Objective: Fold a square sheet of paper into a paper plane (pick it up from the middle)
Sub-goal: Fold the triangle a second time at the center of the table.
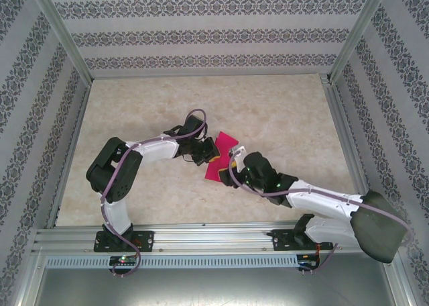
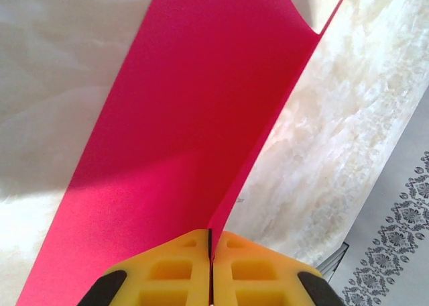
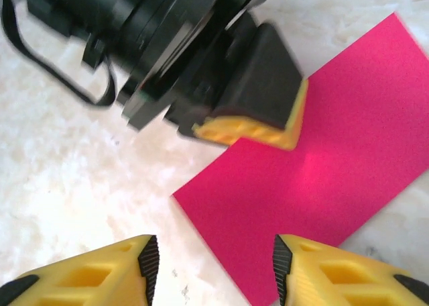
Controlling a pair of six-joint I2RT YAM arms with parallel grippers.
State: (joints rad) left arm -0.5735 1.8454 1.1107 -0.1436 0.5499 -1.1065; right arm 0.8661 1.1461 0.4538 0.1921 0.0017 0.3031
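Near the middle of the tabletop (image 1: 281, 111), the square sheet of paper (image 1: 224, 143) lies with one edge raised, pinched tight in the left pincer (image 2: 210, 242). The right pincer (image 3: 211, 259) hovers over its near edge, jaws apart, holding nothing.

No text, label, brand, number or sign can be read. Only ornament is carried by the patterned walls (image 1: 201, 34), and the square sheet of paper (image 1: 226, 142) is unmarked.

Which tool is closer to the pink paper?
Left. The left tool is shut on the pink paper at its edge; the right tool stands open by its corner, not gripping.
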